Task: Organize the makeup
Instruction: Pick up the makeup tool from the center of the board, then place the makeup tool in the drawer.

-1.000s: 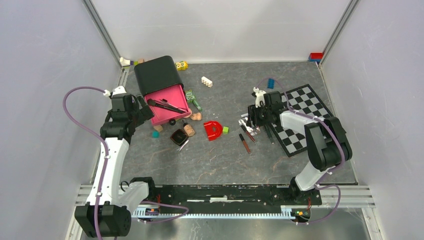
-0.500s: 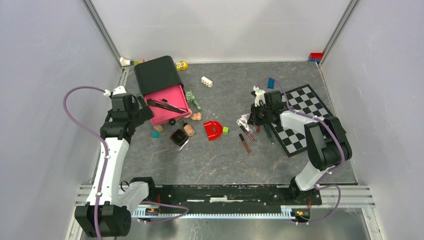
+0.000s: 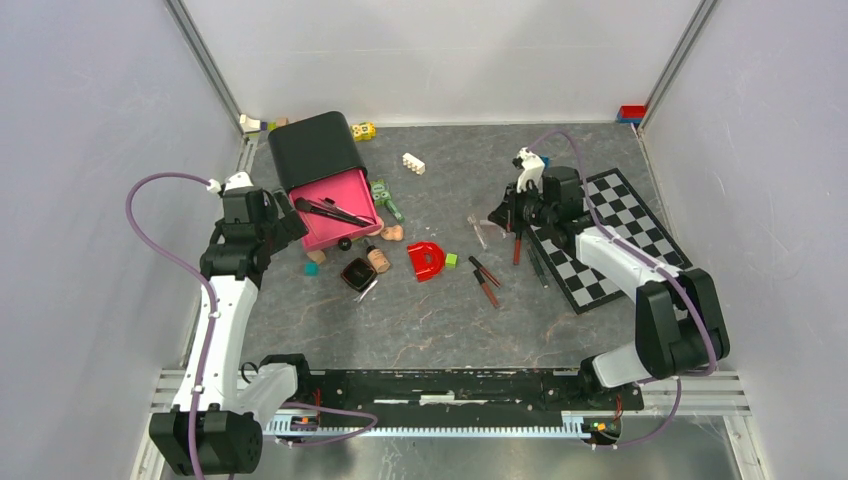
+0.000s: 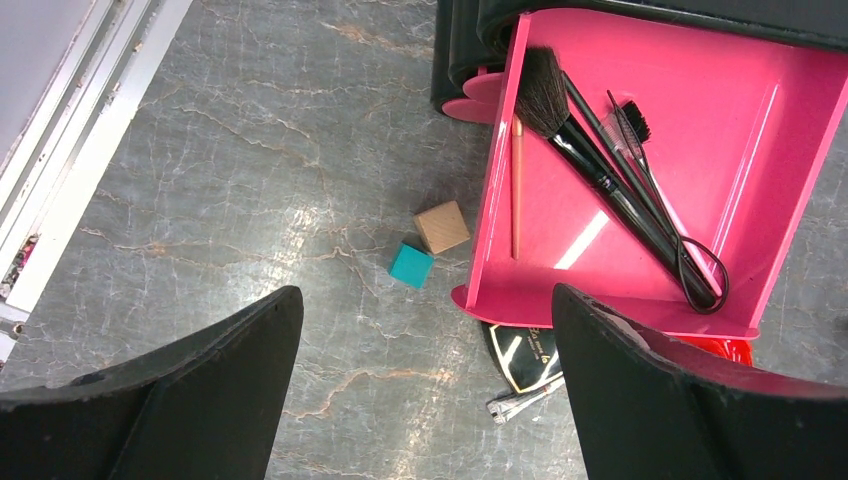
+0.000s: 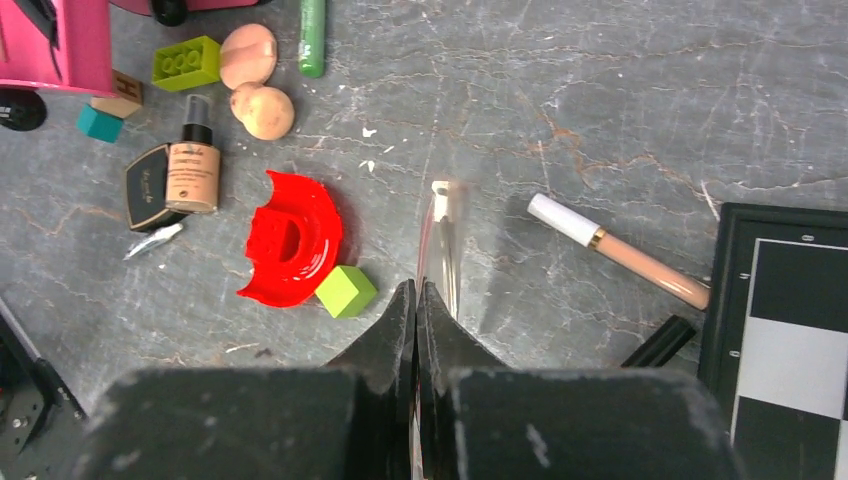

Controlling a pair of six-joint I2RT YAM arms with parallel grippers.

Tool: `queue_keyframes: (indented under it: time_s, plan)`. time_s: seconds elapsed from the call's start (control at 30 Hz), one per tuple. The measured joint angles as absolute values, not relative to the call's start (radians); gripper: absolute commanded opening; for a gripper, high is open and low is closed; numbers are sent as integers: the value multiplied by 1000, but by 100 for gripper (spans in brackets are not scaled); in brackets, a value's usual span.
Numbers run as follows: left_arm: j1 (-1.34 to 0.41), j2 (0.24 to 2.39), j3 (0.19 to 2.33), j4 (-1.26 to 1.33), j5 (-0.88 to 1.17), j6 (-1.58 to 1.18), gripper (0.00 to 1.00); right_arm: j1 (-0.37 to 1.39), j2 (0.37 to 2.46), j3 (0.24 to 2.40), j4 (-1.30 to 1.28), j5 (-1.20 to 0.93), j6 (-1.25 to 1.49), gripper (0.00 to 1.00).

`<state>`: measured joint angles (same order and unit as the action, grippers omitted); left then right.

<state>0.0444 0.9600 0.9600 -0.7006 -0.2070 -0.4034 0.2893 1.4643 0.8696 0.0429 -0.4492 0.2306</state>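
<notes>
In the glossy pink tray (image 4: 780, 120) lie slim black wands (image 4: 610, 185), one fluffy-tipped.

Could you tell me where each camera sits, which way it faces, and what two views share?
Top external: above and behind the arm bases, looking down over the table; both arms show, left claw and right claw.
Left wrist: on the left arm, facing down at the pink tray; its open claw frames the bottom.
Right wrist: on the right arm, facing down at the red D-shaped piece; its shut claw pinches a clear tube.
Shared: pink tray in top and left wrist; red D-shaped piece in top and right wrist.
</notes>
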Motion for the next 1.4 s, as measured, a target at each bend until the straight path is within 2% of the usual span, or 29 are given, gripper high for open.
queue_keyframes:
  time_s: [0.27,0.5,0.8,1.1,1.4]
  plan:
    - [44,923,960,-707,-211,-403,100,371,1457,928,40,-452,284,0]
    - [44,859,969,-765,-241,-403,100,508,1491,1077,88,-445,382,0]
    - [44,820,958,-777,-284,-403,100,656,1702,1359,181,-447,529,0]
    - [44,813,953,-784,-290,-404,100,769,1986,1753,192,-462,579,0]
    - [44,804,952,-785,-313,-404,100,867,2163,1956,151,-489,551,0]
